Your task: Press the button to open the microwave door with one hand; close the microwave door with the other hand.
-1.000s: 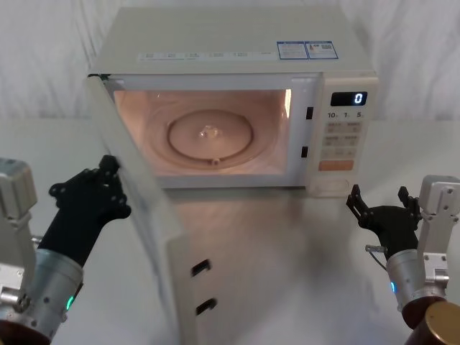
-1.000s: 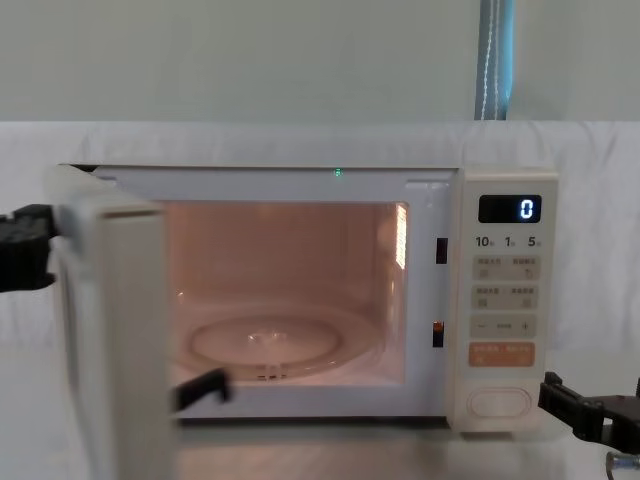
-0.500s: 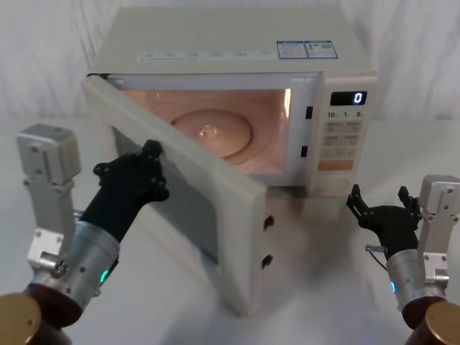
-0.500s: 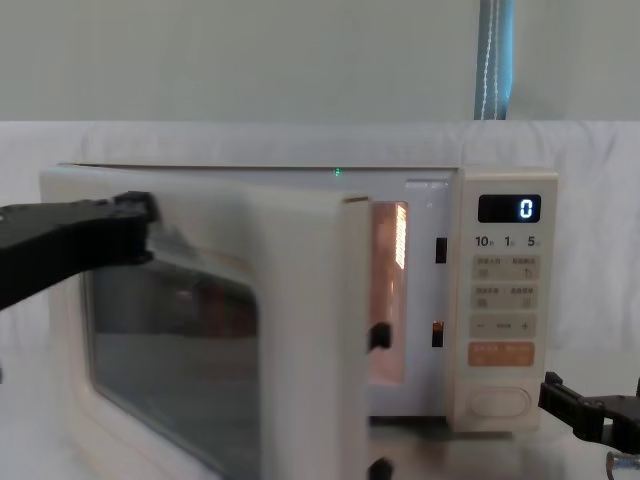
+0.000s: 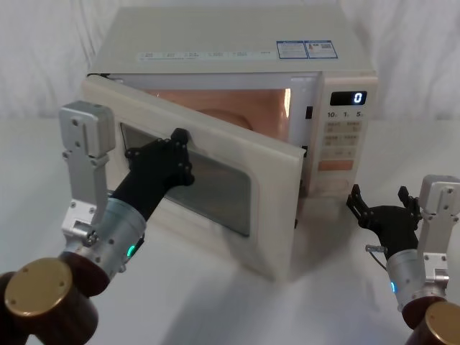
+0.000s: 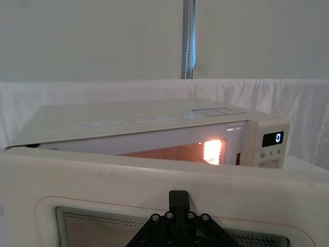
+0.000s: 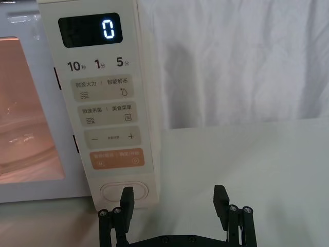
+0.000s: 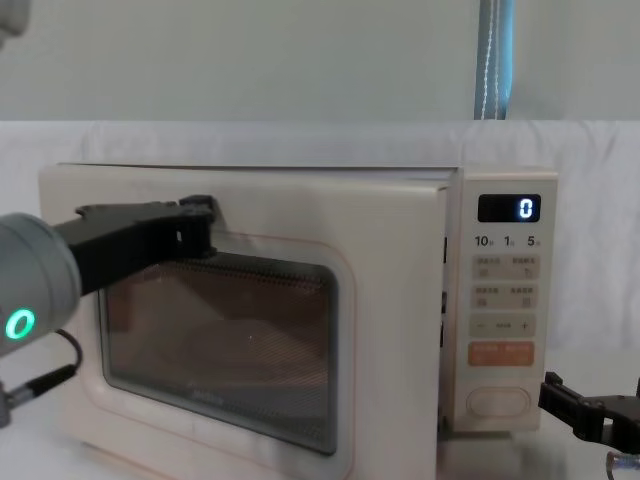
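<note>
White cloth covers the table [image 5: 237,302]. Since a moment ago, the microwave door [image 5: 237,154] has been swung nearly shut by the left gripper [image 5: 176,147], fingers' state unclear. Right gripper [image 7: 174,201], fingers spread and empty, is held near the button [image 7: 124,192].

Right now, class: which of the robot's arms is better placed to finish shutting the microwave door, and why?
The left. The left gripper is already against the microwave door, which stands partly ajar. The right gripper hangs open beside the control panel, away from it.

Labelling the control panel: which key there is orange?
The wide rectangular key, directly above the button. The other keys are cream.
</note>
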